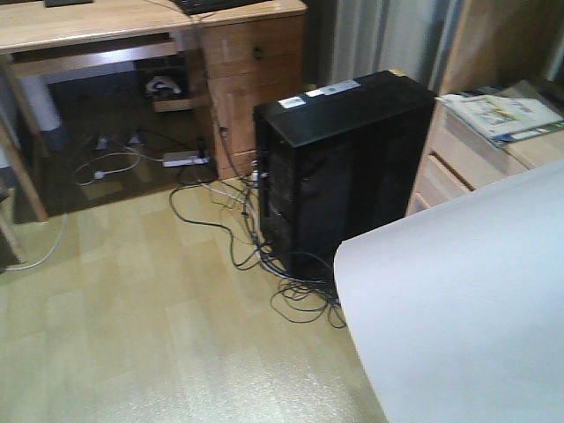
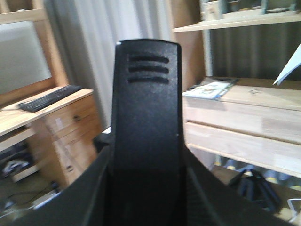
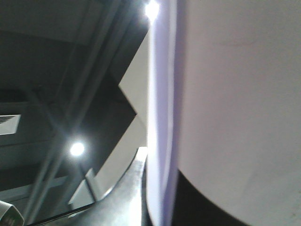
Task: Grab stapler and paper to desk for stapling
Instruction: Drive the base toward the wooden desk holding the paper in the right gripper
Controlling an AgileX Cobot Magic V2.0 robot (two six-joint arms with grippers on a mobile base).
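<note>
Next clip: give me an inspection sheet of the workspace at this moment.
Surface: desk across the room, stapler and paper not on it yet.
Job's things: stapler upright in the left wrist view; paper held up, front view lower right.
Clutter: keyboard on the desk; booklets on the side cabinet.
Grippers: left gripper jaws closed on the stapler; right gripper jaws pinch the paper.
Cables: tangle on the floor by the computer tower.
Surroundings: curtains.

floor (image 1: 132, 308): pale vinyl | black computer tower (image 1: 344, 167) | tangled cables (image 1: 295, 300) | pale curtain (image 1: 379, 40)
</note>
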